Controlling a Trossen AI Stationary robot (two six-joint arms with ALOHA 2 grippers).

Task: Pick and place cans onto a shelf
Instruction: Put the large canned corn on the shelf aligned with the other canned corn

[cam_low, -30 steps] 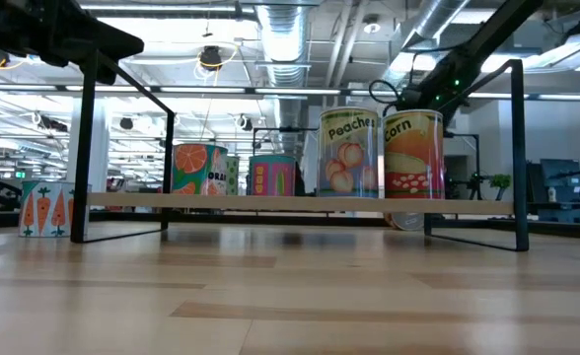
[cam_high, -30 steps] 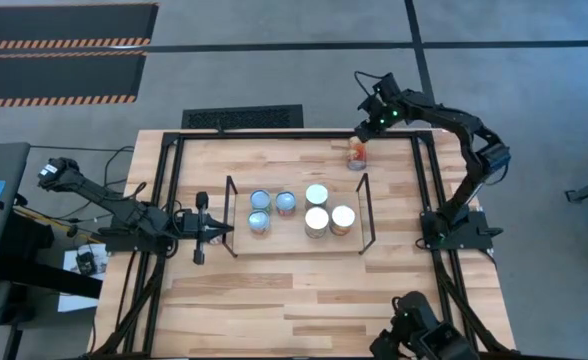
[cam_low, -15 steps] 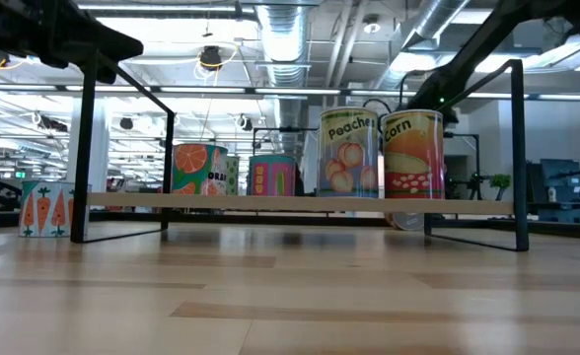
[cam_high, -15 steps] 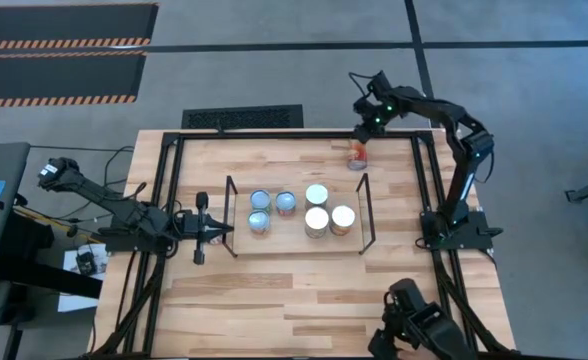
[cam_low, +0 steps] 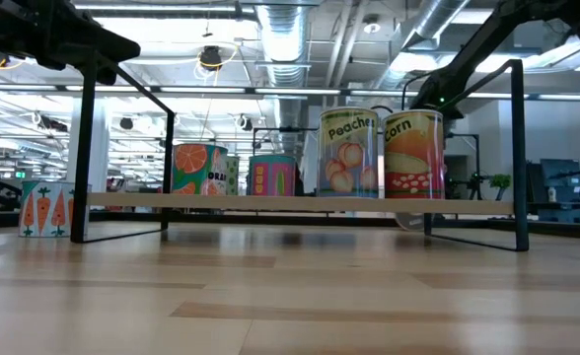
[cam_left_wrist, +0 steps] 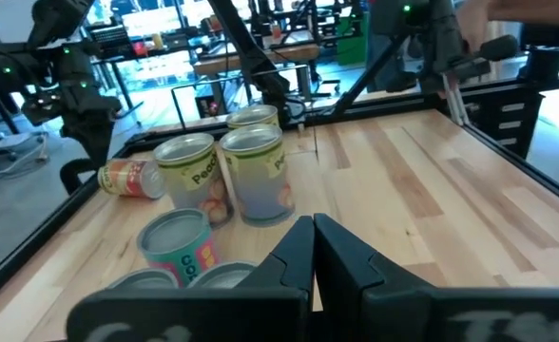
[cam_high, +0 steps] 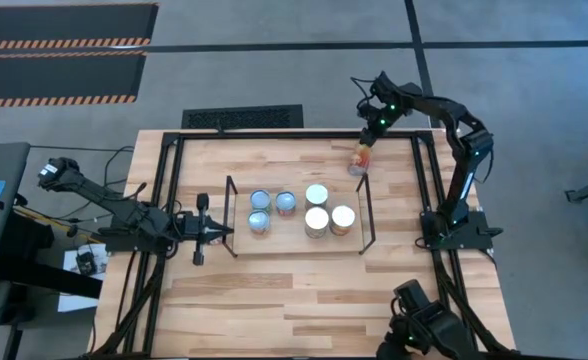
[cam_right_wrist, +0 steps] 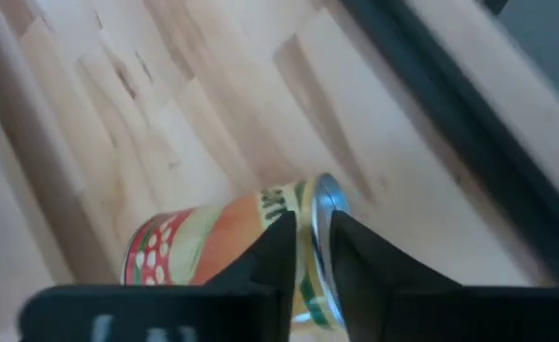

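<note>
One can point(cam_high: 357, 160) with an orange and green label lies on its side on the table, beyond the shelf's far right corner; the left wrist view shows this can point(cam_left_wrist: 132, 178) too. My right gripper point(cam_high: 366, 144) slants down over its far end, nearly shut there. Several cans point(cam_high: 317, 220) stand upright on the shelf point(cam_high: 294, 240). Left of the shelf, my left gripper point(cam_high: 202, 232) stays level and shut on nothing. My right gripper point(cam_right_wrist: 308, 233) has the lying can's silver end rim point(cam_right_wrist: 321, 195) between its two fingers. The fingers slant down from the table's far right side. The can's side rests on the table. The fingers hide the exact place of contact.
A black metal frame point(cam_high: 419, 170) edges the table close to the lying can. The shelf's thin black uprights point(cam_high: 365, 190) stand just in front of it. In the low view a can with carrots point(cam_low: 46, 207) stands left of the shelf. Bare wood lies near the front edge.
My right gripper has sunk toward the lying can and tipped more steeply downward. The can now lies more slanted on the table, its far end swung a little toward the right edge.
</note>
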